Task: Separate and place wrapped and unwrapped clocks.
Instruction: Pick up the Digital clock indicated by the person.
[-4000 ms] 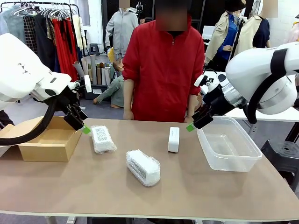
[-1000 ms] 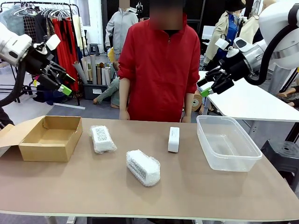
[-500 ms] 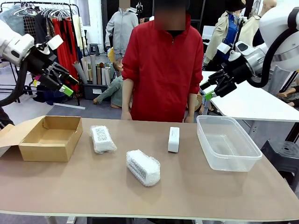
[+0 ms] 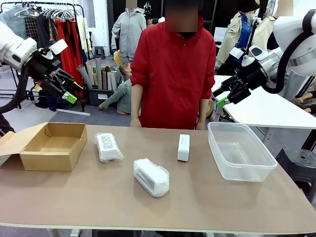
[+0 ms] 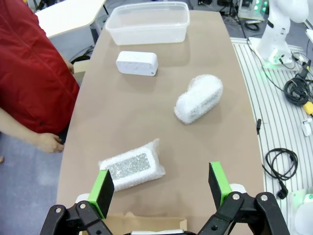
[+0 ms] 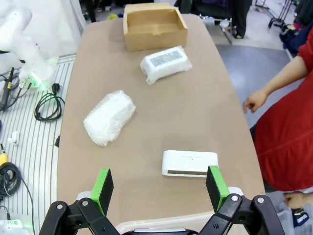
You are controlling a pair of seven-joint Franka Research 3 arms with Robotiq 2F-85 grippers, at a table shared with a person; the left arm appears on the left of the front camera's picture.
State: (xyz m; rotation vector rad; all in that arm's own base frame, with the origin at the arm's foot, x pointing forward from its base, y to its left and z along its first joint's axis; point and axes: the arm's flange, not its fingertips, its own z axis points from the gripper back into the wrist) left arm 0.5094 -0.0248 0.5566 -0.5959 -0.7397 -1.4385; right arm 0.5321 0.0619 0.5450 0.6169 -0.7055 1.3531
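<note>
The box [image 5: 146,224] is cut off at the bottom edge of the left wrist view; just a strip of cardboard shows between the fingers. Likewise only the rim of the tub [image 6: 161,227] peeks in under the right pincer [image 6: 159,188]. What sits inside the bubble wrap is hard to read: the wrapped clock [image 4: 108,146] shows a speckled face through its plastic, while the other wrapped clock [image 4: 151,177] is too cloudy to make out. The person [image 4: 173,74] stands at the counter's [image 4: 222,202] far side, hands low at its edge.

From the front, the box [image 4: 29,160] lies open, its bare cardboard floor showing, below the left pincer [image 4: 74,92]. The tub [image 4: 247,173] sits below the right pincer [image 4: 218,97], its clear bottom plain to see.

Both pincers hang high above the counter, spread wide, gripping nothing.

All three clocks lie on the counter between the two pincers. The wrapped clock [image 5: 132,169] lies just ahead of the left pincer [image 5: 161,183], beside the box, its long axis running roughly toward the person. The other wrapped clock [image 5: 199,99] lies farther off, slanted. The bare clock [image 6: 190,163] lies just ahead of the right pincer, near the tub, its long axis pointing at the person.
</note>
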